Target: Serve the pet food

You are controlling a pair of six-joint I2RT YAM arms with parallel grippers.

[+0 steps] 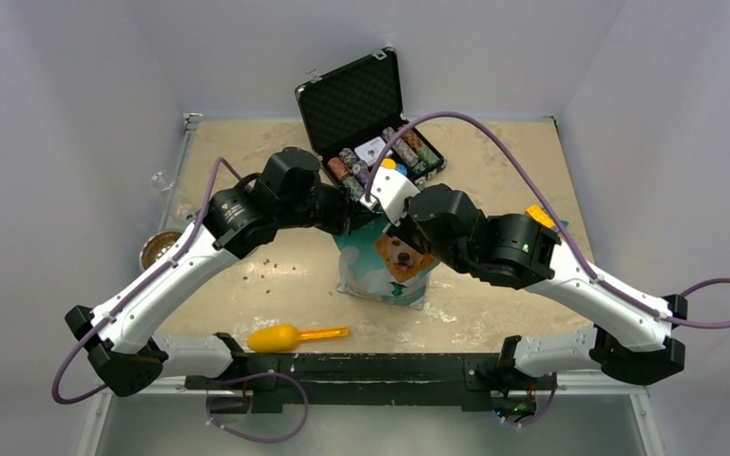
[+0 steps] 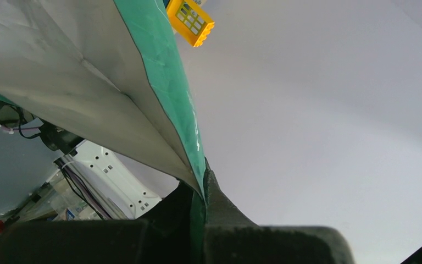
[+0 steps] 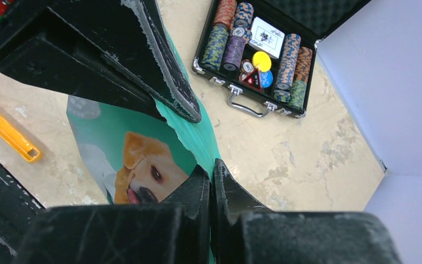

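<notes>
Teal pouch [image 1: 390, 271] (retriever face; lettering illegible); left gripper [image 2: 204, 177], right gripper [image 3: 212, 171] pinching

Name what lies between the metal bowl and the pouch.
The top view shows the left arm crossing that stretch, then a scatter of loose kibble nearer the pouch.

The pouch [image 1: 385, 274] is smooth printed film, dull grey inside. The scoop [image 1: 285, 336] is smooth plastic. The case [image 1: 352, 100] lining is dimpled foam.

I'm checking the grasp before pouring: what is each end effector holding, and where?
The teal pouch: left end effector and right end effector each pinch its top edge, at separate spots.
</notes>
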